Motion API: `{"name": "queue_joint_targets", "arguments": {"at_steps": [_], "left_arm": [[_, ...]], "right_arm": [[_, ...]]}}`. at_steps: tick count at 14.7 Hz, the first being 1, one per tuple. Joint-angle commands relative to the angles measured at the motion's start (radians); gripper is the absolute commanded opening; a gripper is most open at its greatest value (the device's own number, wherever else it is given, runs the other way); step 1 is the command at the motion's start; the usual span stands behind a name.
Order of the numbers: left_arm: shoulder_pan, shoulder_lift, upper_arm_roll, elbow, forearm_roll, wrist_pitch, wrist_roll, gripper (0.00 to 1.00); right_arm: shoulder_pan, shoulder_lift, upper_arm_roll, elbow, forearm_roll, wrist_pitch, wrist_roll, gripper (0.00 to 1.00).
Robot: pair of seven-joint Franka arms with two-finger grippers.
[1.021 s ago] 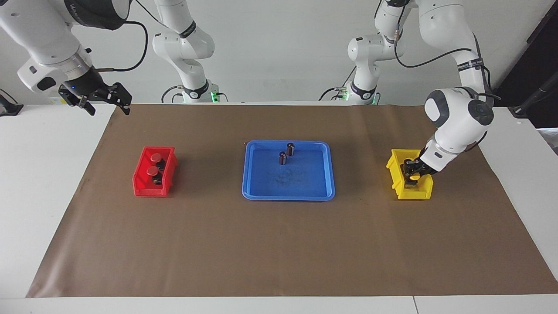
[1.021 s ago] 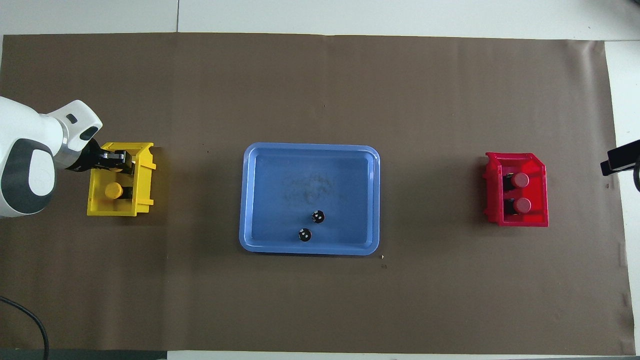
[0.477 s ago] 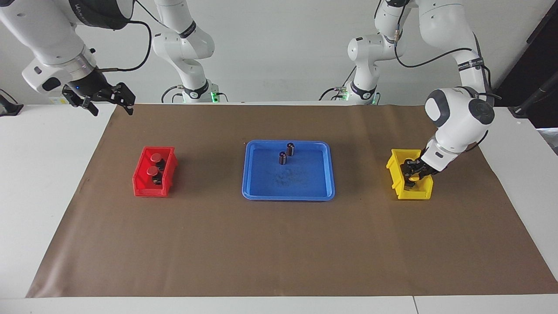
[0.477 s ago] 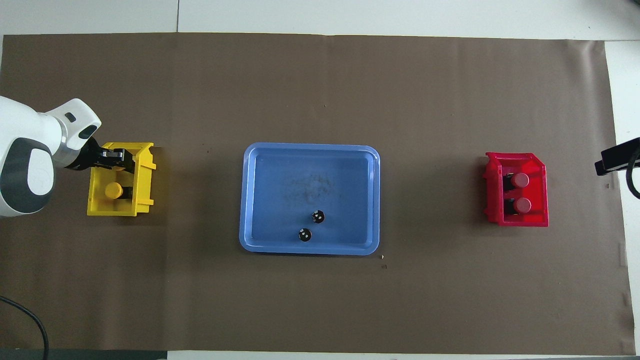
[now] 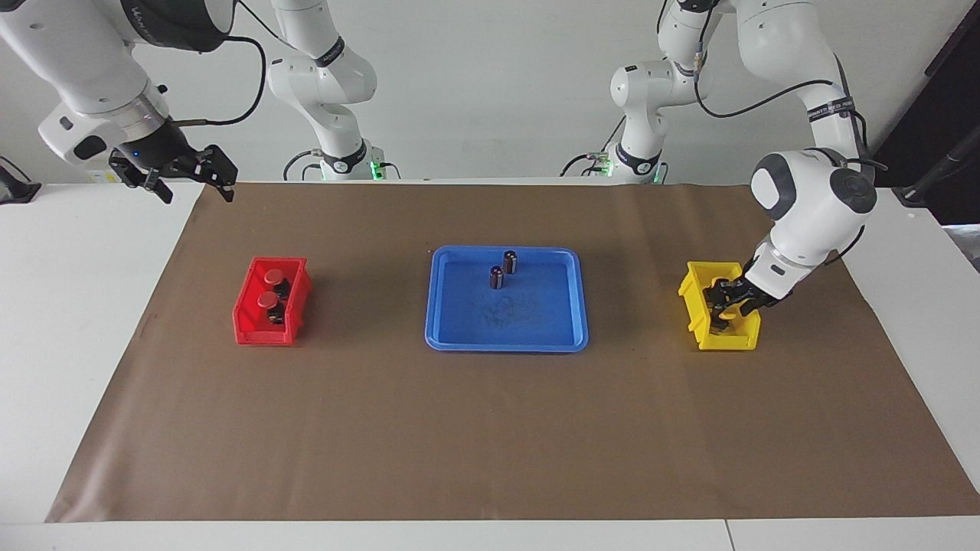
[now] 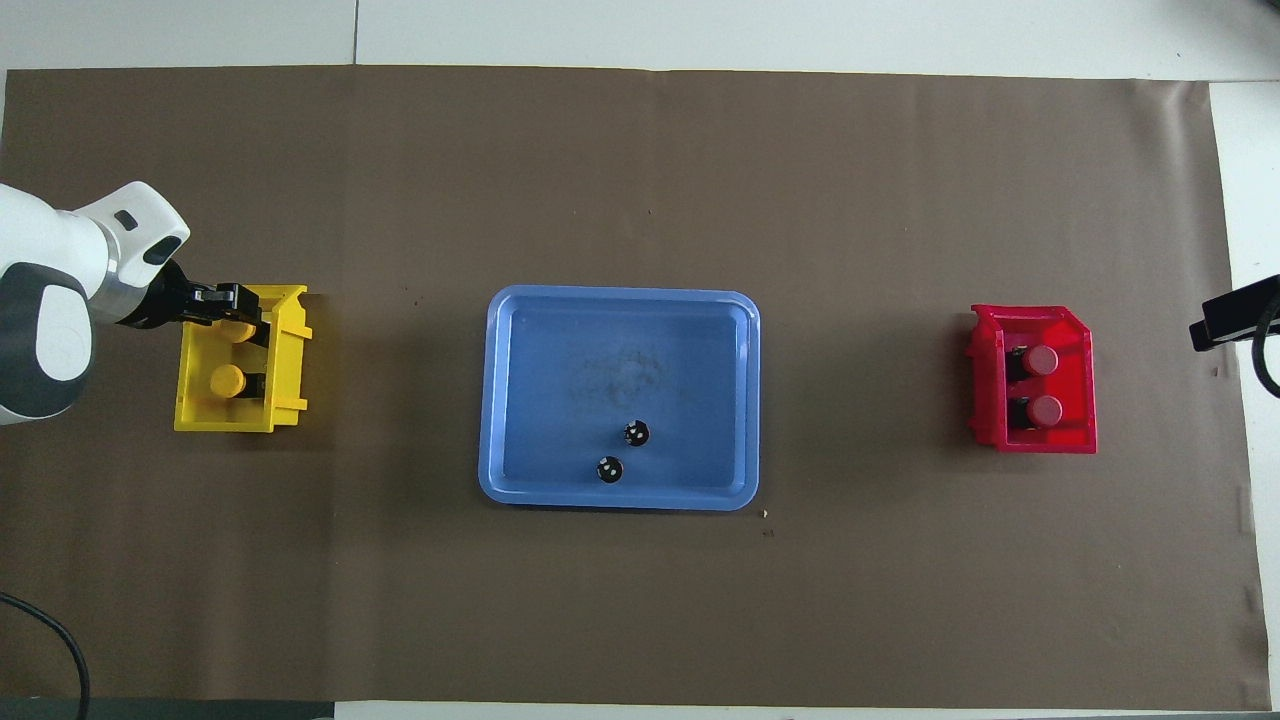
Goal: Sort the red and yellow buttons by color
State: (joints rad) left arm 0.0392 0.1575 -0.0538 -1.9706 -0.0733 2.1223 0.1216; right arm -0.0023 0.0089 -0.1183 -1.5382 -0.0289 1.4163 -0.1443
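Two red buttons point(image 5: 273, 275) point(image 6: 1042, 360) sit side by side in the red bin point(image 5: 249, 329) point(image 6: 985, 330) toward the right arm's end. Two yellow buttons lie in the yellow bin point(image 5: 693, 295) point(image 6: 285, 400) toward the left arm's end: one point(image 6: 228, 380) nearer to the robots, the other point(image 6: 238, 330) just under the left gripper. My left gripper point(image 5: 727, 300) point(image 6: 228, 305) hangs just above that bin, open, with the button apart from it. My right gripper point(image 5: 191, 172) waits open in the air over the mat's edge beyond the red bin; only its tip point(image 6: 1235, 320) shows in the overhead view.
A blue tray point(image 5: 505, 346) point(image 6: 495, 400) lies mid-table between the bins. Two dark brown cylinders point(image 5: 510, 262) point(image 5: 497, 277) stand in it, near its edge closest to the robots; they also show in the overhead view point(image 6: 636, 433) point(image 6: 609, 469). A brown mat covers the table.
The left gripper has let go of the yellow button in the yellow bin and lifted off it. The right gripper has shifted slightly and now holds still.
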Motion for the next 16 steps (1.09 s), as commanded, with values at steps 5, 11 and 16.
{"name": "queue_joint_targets", "arguments": {"at_steps": [5,11,16], "left_arm": [[0.001,-0.036,-0.006,0.258,-0.013,-0.33,0.067,1.0],[-0.004,-0.111,-0.018,0.455,0.084,-0.617,0.069,1.0],[-0.01,-0.134,-0.04,0.46,0.089,-0.659,0.072,1.0]], "right_arm": [[0.004,-0.004,-0.003,0.009,-0.005,-0.007,0.006,1.0],[0.004,-0.004,-0.003,0.009,-0.005,-0.007,0.008,1.0],[0.004,-0.004,-0.003,0.009,-0.005,-0.007,0.008,1.0]]}}
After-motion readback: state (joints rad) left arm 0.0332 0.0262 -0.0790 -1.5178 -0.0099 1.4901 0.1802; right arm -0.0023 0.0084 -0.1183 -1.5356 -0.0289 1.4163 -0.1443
